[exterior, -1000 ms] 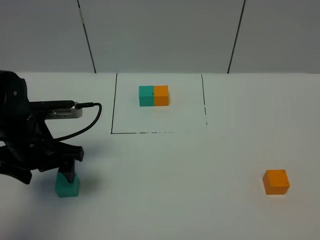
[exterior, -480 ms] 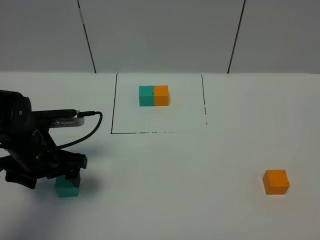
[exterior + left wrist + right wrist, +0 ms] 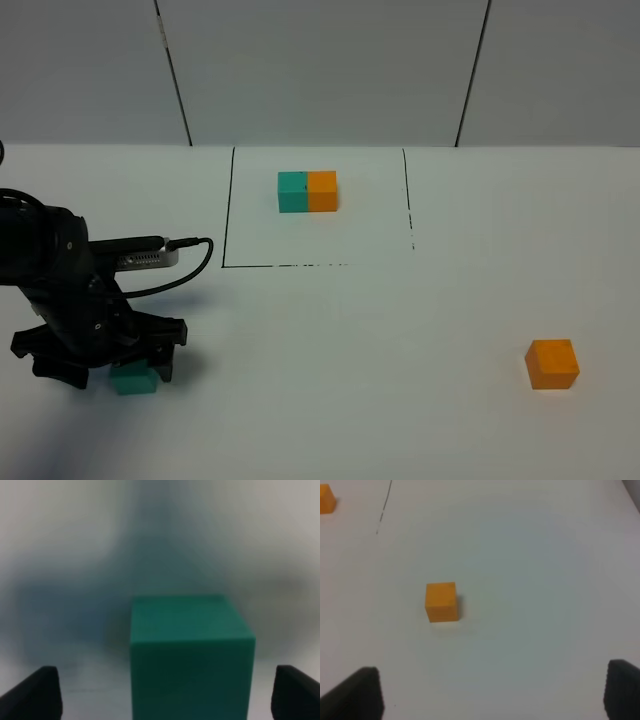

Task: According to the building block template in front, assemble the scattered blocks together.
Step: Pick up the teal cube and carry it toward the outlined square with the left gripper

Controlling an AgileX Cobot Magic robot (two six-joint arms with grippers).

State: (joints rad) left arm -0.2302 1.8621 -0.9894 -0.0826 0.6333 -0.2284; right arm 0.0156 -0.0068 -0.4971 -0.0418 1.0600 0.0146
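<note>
The template (image 3: 308,191), a joined teal and orange pair, sits inside the black outline (image 3: 225,220) at the back. The loose teal block (image 3: 133,382) lies at the near left. My left gripper (image 3: 121,371) is lowered over it, open. In the left wrist view the teal block (image 3: 190,655) stands between the black fingertips (image 3: 36,696), with a gap on each side. The loose orange block (image 3: 552,363) lies at the near right. In the right wrist view the orange block (image 3: 441,601) sits well ahead of my open, empty right gripper (image 3: 490,694). The right arm is outside the high view.
The white table (image 3: 400,330) carries a dashed black outline around the template. The left arm's cable (image 3: 190,262) loops toward that outline's left line. A corner of the template's orange half (image 3: 326,504) shows in the right wrist view.
The left arm has come down over the teal block, so its fingers now straddle it near the table. Both blocks and the template have not moved.
</note>
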